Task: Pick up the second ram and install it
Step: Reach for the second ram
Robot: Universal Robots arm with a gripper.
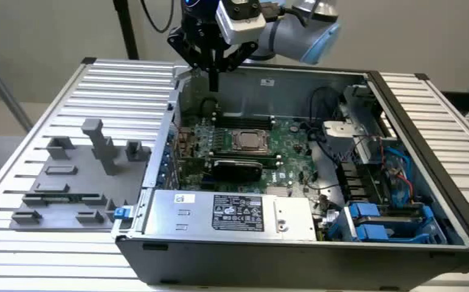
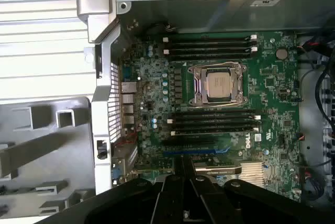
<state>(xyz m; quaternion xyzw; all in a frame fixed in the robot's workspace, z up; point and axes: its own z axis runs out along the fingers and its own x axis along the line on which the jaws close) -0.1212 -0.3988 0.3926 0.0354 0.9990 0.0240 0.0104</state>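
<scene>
Your claw (image 1: 215,84) is hanging clenched, fingers pinched together and gripping nothing, tips pointing straight down. It is hovering over the far corner of the case (image 1: 299,267), on the exterior view's left, just above the rim.

From the wrist, the claw (image 2: 183,174) is looking down onto the motherboard (image 2: 272,77). The CPU (image 2: 220,85) is sitting mid-board, with dark slots (image 2: 212,122) running along either side of it. Whether a stick is already sitting in any of them, I am not making out.

Moving outward, the ram (image 1: 66,197) is standing on its long edge in the grey fixture (image 1: 96,146) on the table (image 1: 47,267). It is well apart from the claw, off to the exterior view's left of the case.

So you are looking at a job hardly begun. The pick is not yet made, the ram is resting untouched in its cradle, and nothing is travelling toward the board. Both halves, the grab and the seating, are left to do, as far as I am judging it.
</scene>
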